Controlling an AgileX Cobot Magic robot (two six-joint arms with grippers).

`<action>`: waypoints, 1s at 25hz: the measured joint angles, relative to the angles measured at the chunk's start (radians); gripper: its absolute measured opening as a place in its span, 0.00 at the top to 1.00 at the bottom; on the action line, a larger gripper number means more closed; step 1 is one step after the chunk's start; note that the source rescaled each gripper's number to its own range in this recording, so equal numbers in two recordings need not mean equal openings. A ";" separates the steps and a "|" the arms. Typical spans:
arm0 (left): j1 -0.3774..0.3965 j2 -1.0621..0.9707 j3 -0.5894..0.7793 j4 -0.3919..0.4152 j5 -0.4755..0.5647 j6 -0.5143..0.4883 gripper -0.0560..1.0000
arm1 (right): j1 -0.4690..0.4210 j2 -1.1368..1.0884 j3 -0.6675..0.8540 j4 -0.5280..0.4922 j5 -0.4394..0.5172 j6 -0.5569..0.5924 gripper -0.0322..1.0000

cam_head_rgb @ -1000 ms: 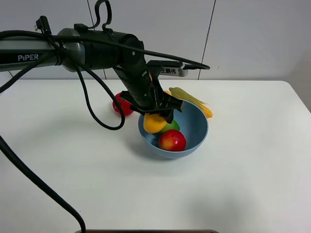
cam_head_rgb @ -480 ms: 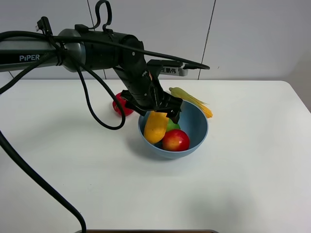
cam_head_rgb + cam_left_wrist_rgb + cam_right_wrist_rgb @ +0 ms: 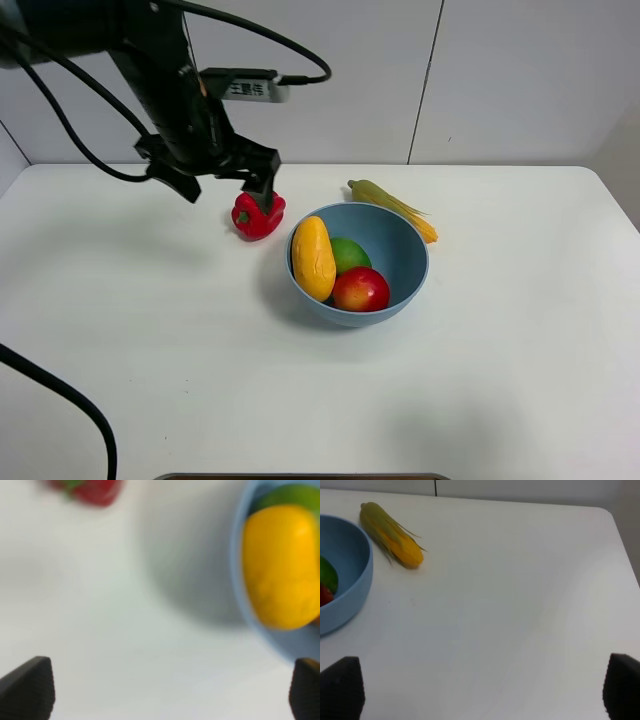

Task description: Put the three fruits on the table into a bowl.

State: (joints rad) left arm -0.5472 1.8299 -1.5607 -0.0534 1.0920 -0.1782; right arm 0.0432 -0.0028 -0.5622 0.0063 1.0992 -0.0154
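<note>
Mango (image 3: 313, 258), lime (image 3: 349, 253) and pomegranate (image 3: 360, 289) all sit in the bowl (image 3: 405, 275), mid-counter (image 3: 200, 380); mango's long axis runs near-far; left end effector (image 3: 220, 180), jaws apart, empty, hangs left-far of bowl; right end effector (image 3: 480, 690) apart, empty; looks done.

Yellow mango (image 3: 313, 258), green lime (image 3: 348, 253), light-blue bowl (image 3: 405, 282), white table (image 3: 200, 340)
</note>
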 joint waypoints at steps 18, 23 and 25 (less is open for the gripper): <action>0.120 -0.248 0.041 0.208 0.120 -0.016 0.02 | 0.000 0.000 0.000 0.000 0.000 0.000 0.16; 0.120 -0.435 0.226 0.269 0.120 -0.072 0.02 | 0.000 0.000 0.000 0.000 0.000 0.000 0.16; 0.121 -0.534 0.318 0.281 0.119 -0.100 0.02 | 0.000 0.000 0.000 0.000 0.000 0.000 0.16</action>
State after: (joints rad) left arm -0.4265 1.2958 -1.2428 0.2273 1.2109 -0.2779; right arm 0.0432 -0.0028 -0.5622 0.0063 1.0992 -0.0154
